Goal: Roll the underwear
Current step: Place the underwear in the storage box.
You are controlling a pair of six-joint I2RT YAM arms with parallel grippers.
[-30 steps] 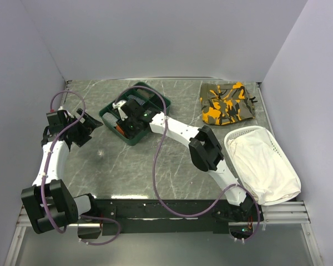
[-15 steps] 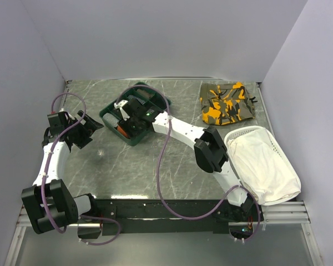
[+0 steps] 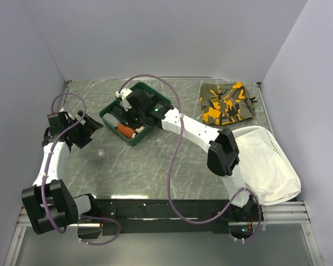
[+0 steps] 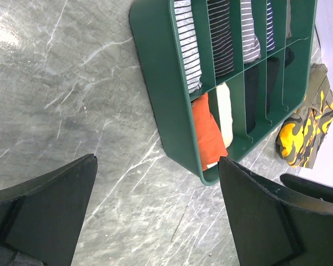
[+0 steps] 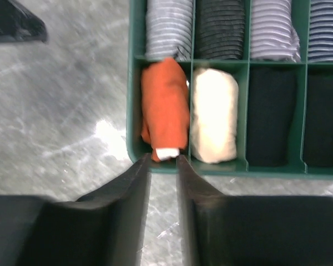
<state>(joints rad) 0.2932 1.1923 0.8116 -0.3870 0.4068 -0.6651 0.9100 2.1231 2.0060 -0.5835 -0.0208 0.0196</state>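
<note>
Right gripper (image 5: 163, 166) has pulled back from the green organizer tray (image 3: 107, 118), fingers nearly shut and empty; left gripper (image 4: 155, 221) idles wide open, empty; underwear (image 5: 164, 108) sits rolled in corner compartment, so task looks basically done.

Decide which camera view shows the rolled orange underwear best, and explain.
The right wrist view: the underwear fills one corner slot of the green tray, seen straight down. The left wrist view shows it smaller, partly behind the tray wall. The top view shows it whole but small beside the right arm.
</note>
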